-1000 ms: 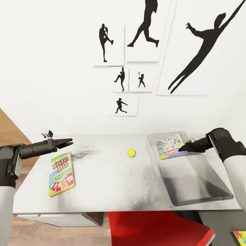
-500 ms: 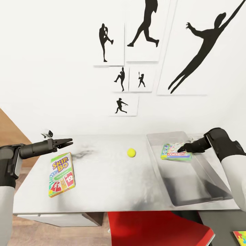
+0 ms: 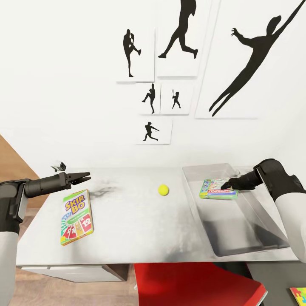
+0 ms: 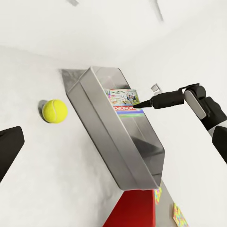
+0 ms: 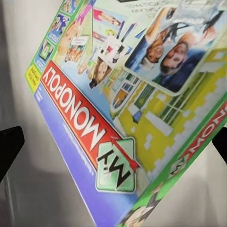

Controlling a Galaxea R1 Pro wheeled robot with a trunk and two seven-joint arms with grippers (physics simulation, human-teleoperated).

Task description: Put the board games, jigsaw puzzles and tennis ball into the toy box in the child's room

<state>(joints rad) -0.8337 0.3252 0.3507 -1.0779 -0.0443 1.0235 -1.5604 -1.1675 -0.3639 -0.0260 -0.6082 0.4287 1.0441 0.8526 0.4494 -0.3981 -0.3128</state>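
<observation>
- Right gripper (image 3: 228, 185), fingers spread with the flat colourful Monopoly game box (image 3: 218, 188) lying between them, seemingly released inside the grey low-walled toy box (image 3: 255, 238)
- Next, judged: withdraw; left gripper (image 3: 85, 175), parted and empty, takes the green SKIP-BO box (image 3: 76, 216)

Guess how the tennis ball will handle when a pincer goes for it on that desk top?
The tennis ball is round and sits alone on the faintly shiny table, with nothing touching it, so a nudge would probably send it rolling. It looks small next to the Skip-Bo box, so it is likely light. A centred pinch seems safer than a push.
</observation>
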